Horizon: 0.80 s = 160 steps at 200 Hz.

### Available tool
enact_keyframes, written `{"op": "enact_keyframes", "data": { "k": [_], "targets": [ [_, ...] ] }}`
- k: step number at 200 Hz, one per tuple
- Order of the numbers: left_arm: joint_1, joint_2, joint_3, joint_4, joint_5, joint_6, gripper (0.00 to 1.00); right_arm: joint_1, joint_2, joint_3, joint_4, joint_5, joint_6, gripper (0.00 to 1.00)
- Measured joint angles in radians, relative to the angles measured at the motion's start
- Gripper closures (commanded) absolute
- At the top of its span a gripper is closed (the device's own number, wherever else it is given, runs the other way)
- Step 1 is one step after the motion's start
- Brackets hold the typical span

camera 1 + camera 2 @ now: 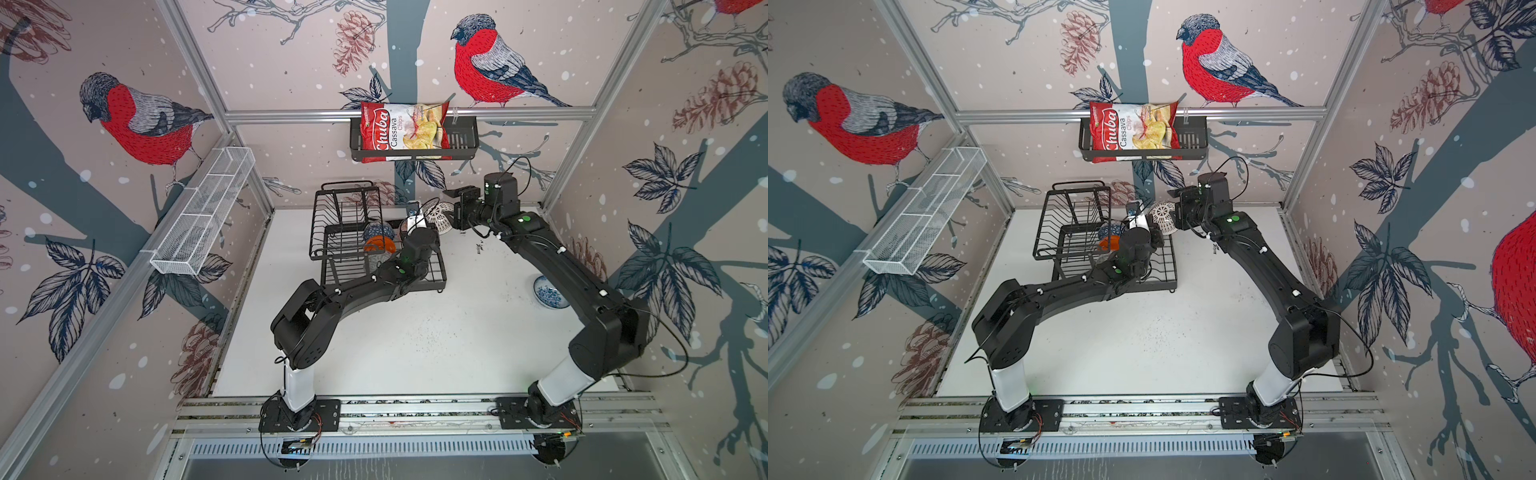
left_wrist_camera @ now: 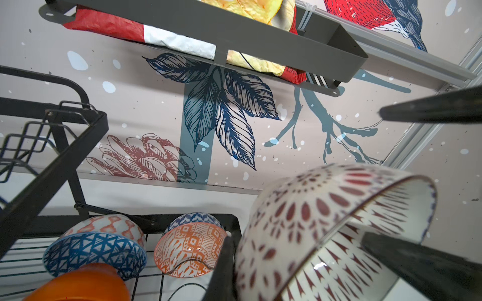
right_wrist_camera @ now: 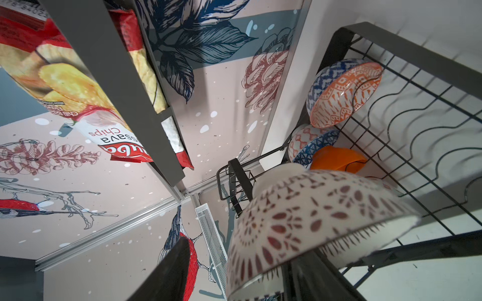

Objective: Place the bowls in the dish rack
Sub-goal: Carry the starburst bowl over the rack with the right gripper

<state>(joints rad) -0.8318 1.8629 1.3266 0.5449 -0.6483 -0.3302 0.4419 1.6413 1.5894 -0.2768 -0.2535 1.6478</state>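
The white lattice bowl point(image 1: 440, 216) point(image 1: 1163, 215) hangs tilted just right of the dish rack point(image 1: 345, 216) point(image 1: 1067, 216). My left gripper point(image 1: 419, 219) point(image 2: 232, 260) is shut on its rim. My right gripper point(image 1: 451, 214) point(image 3: 242, 255) is open around the opposite wall: one finger inside, the other finger point(image 3: 172, 271) apart outside. In the rack's lower tier stand a blue geometric bowl point(image 2: 94, 252), a plain orange bowl point(image 2: 83, 284) and an orange-patterned bowl point(image 2: 190, 247). A blue-flowered bowl point(image 1: 550, 293) sits on the table point(image 1: 415, 340) beside the right arm.
A black shelf basket point(image 1: 461, 141) with a chips bag point(image 1: 403, 131) hangs on the back wall, close above both grippers. A long white mesh basket point(image 1: 203, 212) is fixed to the left wall. The rack's raised upper basket point(image 1: 345, 199) holds nothing.
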Motion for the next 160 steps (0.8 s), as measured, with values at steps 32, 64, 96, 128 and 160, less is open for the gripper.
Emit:
{"op": "enact_keyframes", "data": {
  "k": [32, 64, 96, 128, 160],
  "targets": [
    [0.0, -0.024, -0.023, -0.005, 0.003, -0.014, 1.0, 0.009, 0.011, 0.003, 0.007, -0.008, 0.004, 0.63],
    [0.0, -0.042, -0.034, -0.009, 0.013, -0.032, 1.0, 0.011, 0.011, -0.005, 0.02, -0.009, 0.011, 0.71],
    [0.0, -0.062, -0.058, -0.013, 0.017, -0.045, 1.0, 0.021, 0.01, -0.011, 0.023, -0.016, 0.032, 0.79],
    [-0.002, -0.077, -0.079, -0.017, 0.017, -0.082, 1.0, 0.034, 0.01, -0.011, 0.039, -0.032, 0.064, 0.88],
    [-0.003, -0.088, -0.082, -0.036, 0.016, -0.112, 1.0, 0.037, 0.01, -0.011, 0.055, -0.054, 0.089, 0.95]
  ]
}}
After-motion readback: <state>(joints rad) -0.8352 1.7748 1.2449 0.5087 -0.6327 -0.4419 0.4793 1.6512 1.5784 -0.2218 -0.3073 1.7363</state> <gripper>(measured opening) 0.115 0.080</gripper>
